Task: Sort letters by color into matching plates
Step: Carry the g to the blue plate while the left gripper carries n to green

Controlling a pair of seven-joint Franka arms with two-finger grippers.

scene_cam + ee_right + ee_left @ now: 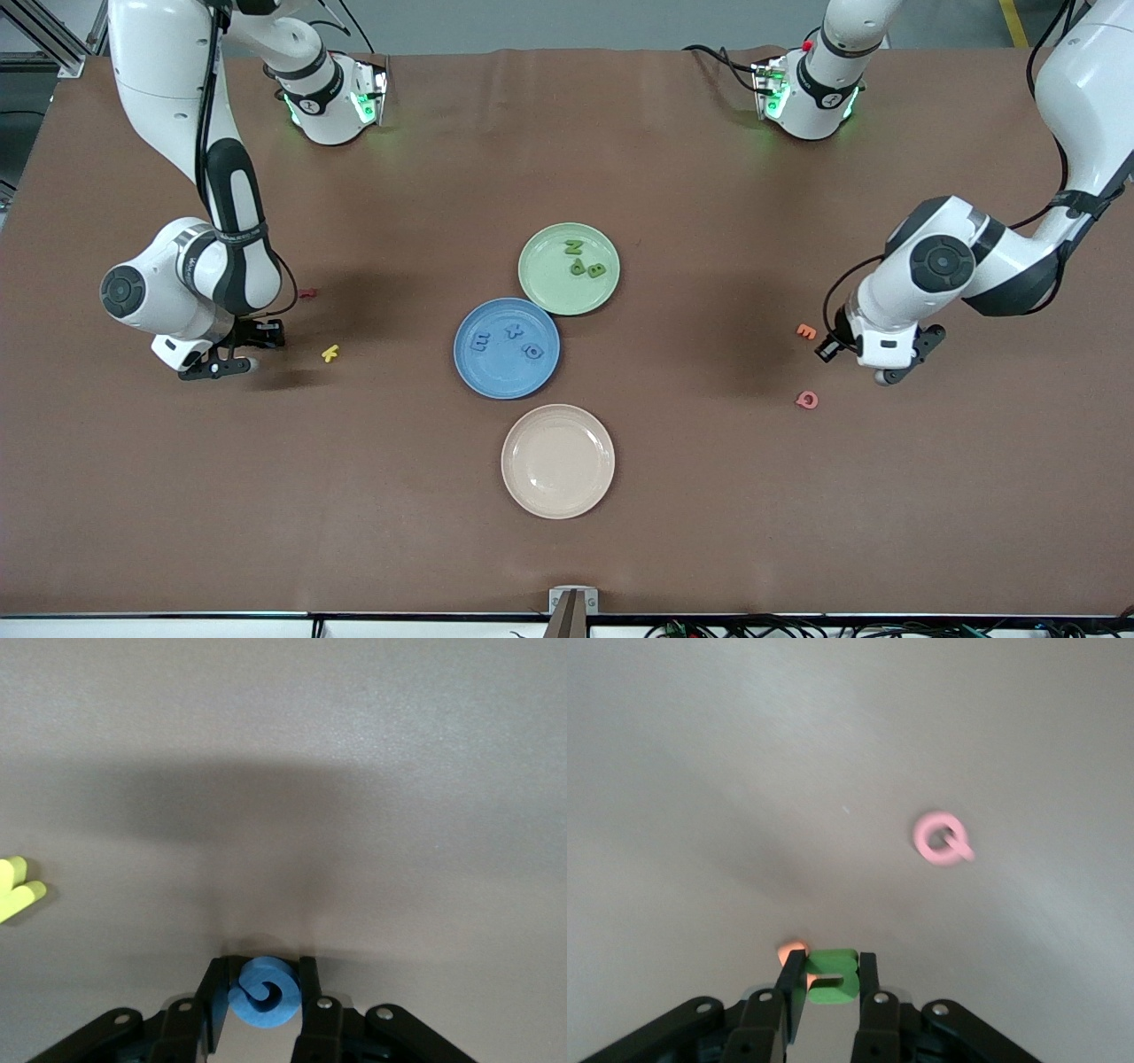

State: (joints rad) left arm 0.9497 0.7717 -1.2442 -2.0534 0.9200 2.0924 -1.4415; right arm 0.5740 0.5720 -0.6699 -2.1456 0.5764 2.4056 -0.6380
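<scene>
Even, bright overhead light fills the front view, and the brown surface [620, 549] shows matte with no hard glare. Soft, diffuse shadows lie beneath each arm, darkest beside the right gripper [217, 365] and near the left gripper [886, 368]. Green indicator lights glow at both arm bases. The cream plate [557, 461] carries a faint sheen. In the wrist views the surface reads washed-out grey-beige, with a broad dark shadow band across the right wrist view. The pink letter [942, 839] looks slightly smeared, and the yellow letter [16, 889] is soft at the frame edge. Both wrist views darken toward their corners.
</scene>
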